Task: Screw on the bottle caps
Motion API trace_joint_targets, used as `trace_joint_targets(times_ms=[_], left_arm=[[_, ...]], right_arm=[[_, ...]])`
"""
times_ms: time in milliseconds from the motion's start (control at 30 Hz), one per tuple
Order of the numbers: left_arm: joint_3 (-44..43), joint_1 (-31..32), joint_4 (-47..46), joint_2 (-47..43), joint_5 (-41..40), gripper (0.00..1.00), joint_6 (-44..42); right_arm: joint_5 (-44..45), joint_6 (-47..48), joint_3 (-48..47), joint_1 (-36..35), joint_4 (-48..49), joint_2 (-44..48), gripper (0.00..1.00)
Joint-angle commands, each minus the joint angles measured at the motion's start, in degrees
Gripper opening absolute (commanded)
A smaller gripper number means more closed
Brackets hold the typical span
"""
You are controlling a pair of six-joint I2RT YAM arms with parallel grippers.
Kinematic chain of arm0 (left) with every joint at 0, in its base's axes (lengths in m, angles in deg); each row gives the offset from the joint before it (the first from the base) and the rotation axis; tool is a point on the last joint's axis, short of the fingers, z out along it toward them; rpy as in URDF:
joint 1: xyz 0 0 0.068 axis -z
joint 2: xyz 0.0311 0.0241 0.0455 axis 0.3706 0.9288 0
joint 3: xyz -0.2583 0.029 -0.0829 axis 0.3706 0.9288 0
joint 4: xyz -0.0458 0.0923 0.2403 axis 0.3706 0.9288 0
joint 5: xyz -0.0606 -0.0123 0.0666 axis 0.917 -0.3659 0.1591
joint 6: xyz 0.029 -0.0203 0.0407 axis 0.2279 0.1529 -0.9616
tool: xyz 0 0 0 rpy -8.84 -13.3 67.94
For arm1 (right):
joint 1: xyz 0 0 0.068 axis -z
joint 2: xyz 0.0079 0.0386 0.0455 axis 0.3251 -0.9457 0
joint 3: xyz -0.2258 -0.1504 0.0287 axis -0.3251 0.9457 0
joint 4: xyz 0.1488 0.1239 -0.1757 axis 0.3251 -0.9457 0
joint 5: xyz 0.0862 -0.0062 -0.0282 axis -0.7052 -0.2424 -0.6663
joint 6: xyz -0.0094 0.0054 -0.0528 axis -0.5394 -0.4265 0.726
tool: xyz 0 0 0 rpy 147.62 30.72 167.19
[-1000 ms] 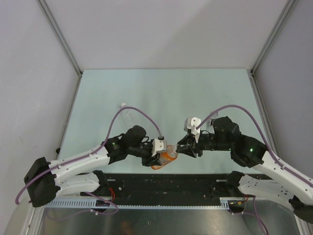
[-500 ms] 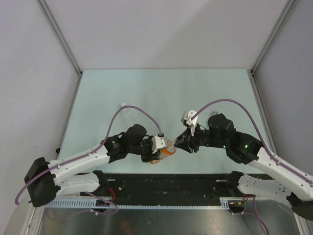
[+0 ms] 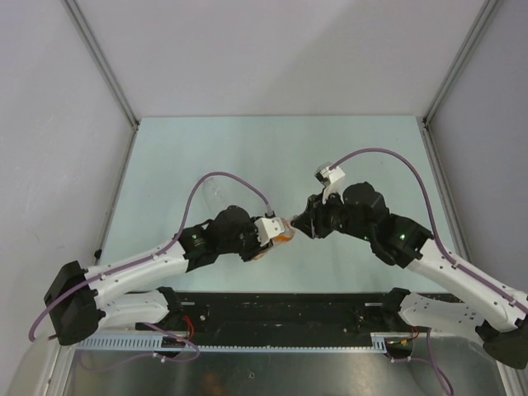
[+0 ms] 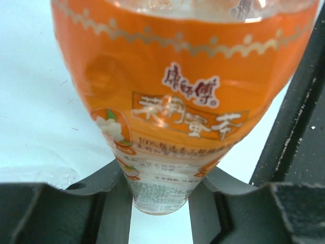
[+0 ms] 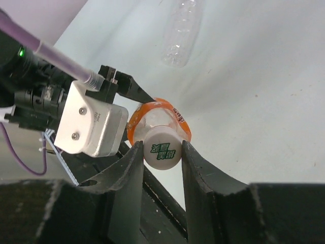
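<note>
Grippers meet over the near half of the table [image 3: 272, 148] in the top view, the left gripper [image 3: 275, 233] and right gripper [image 3: 299, 224] end to end with the orange bottle [image 3: 285, 238] between them. Compared with a second ago, the meeting point lies further toward 12 o'clock, away from the near edge. The right wrist has rolled, so its white camera block now points to 12. The clear bottle [image 3: 216, 191] lies at 10 o'clock from the pair, unmoved.

In the left wrist view, the left gripper [image 4: 160, 195] is clamped on the orange bottle [image 4: 172, 101]. Its fingers [image 4: 104, 203] press the narrow end at 6 o'clock from either side.

In the right wrist view, the right gripper [image 5: 161, 150] pinches the white cap [image 5: 162, 151] from 9 and 3 o'clock. The cap sits over the neck of the orange bottle [image 5: 136, 122]; whether the thread has caught cannot be told. The clear bottle [image 5: 180, 35] lies at 12 o'clock, well apart.
</note>
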Motion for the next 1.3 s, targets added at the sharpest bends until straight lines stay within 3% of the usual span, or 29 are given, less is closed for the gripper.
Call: trace_joint_targets(times_ms=[0,300,700,933,1133,1267], left_arm=[[-4.8,0.5,-23.0,-0.4,-0.8,0.00,2.7],[-3.7,0.6,-23.0,3.2,-3.6,0.00,5.6],[-2.2,0.6,-23.5,5.9,-4.7,0.00,7.9],[-0.9,0.6,-24.2,5.6,-4.1,0.00,5.9],[3.4,0.5,-25.6,0.6,-1.6,0.00,0.3],[7.2,-0.2,-26.0,-4.0,1.7,0.00,-3.5]], right_arm=[[-2.5,-5.7,2.1,0.4,-6.7,-4.5,0.07],[-3.0,-2.0,2.0,2.5,-2.8,-5.3,0.35],[-3.3,3.3,1.7,2.2,0.0,0.2,0.62],[-0.3,7.6,1.7,1.3,-0.7,6.2,0.97],[-1.8,18.3,3.1,1.3,-2.1,10.3,0.98],[-3.7,25.3,6.7,1.9,3.9,15.9,0.96]])
